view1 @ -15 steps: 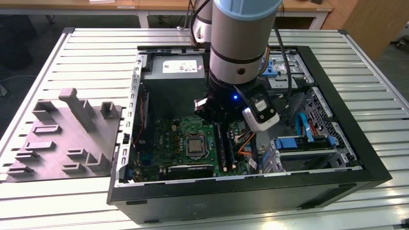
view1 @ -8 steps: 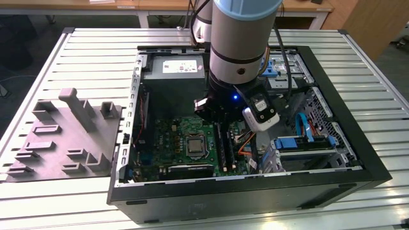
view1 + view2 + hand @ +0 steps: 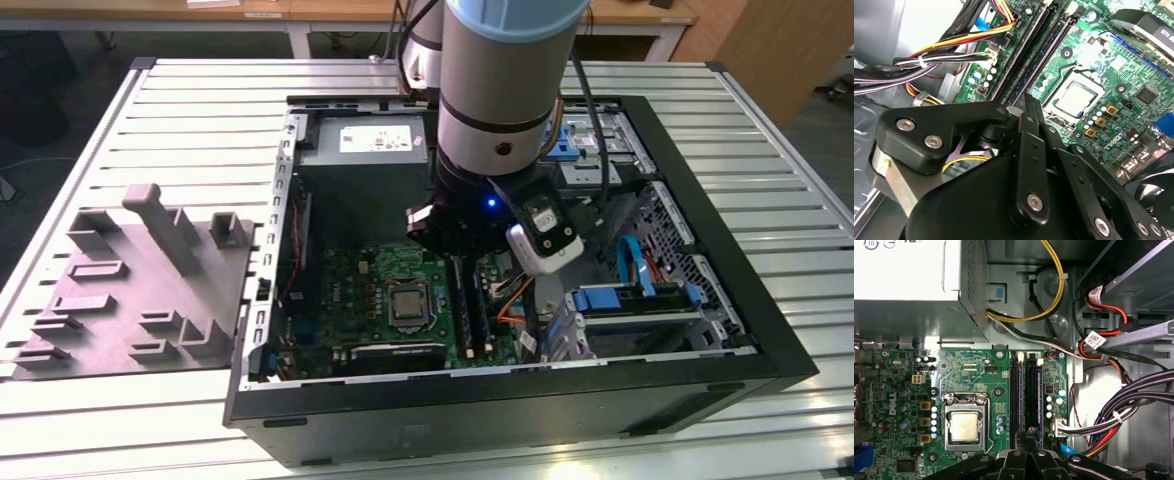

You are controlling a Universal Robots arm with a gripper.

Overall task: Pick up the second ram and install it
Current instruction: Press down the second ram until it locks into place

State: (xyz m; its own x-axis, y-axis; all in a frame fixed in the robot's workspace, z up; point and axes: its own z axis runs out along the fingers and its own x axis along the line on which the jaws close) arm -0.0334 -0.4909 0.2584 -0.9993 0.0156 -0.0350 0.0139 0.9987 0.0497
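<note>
The second ram [image 3: 1037, 390], a long thin dark blue-green circuit-board stick w/ dark chips, appears to stand on edge in one of the long black slots [image 3: 1015, 390] of the green motherboard [image 3: 969, 370]. It is a slot on the side nearer the silver square CPU socket [image 3: 965, 426]. In the exterior view it reads as a dark strip [image 3: 477, 300] running out from under the wrist.

Handling, as a judgement: very light, stiff along its length but thin, so it will flex or crack if twisted. Chips and the contact edge are fragile, and the faces are smooth and a bit slippery. Best hold is across the two flat faces near mid-length on the top edge, w/ force going straight down the slot and no sideways lean.

The black two-finger gripper [image 3: 1029, 436] sits right over the stick. Its jaws are drawn together, tips meeting at the board's top edge in the second wrist view [image 3: 1024, 102]. Can't tell if the board edge is pinched btwn them or just pressed from above.

Outward: a bundle of black, red & yellow cables [image 3: 1124, 410] lies beside the slots, a grey metal power-supply box [image 3: 909, 285] sits beyond the board, and all is inside the open black PC case [image 3: 534, 400] on a pale slatted table [image 3: 174, 110].
</note>
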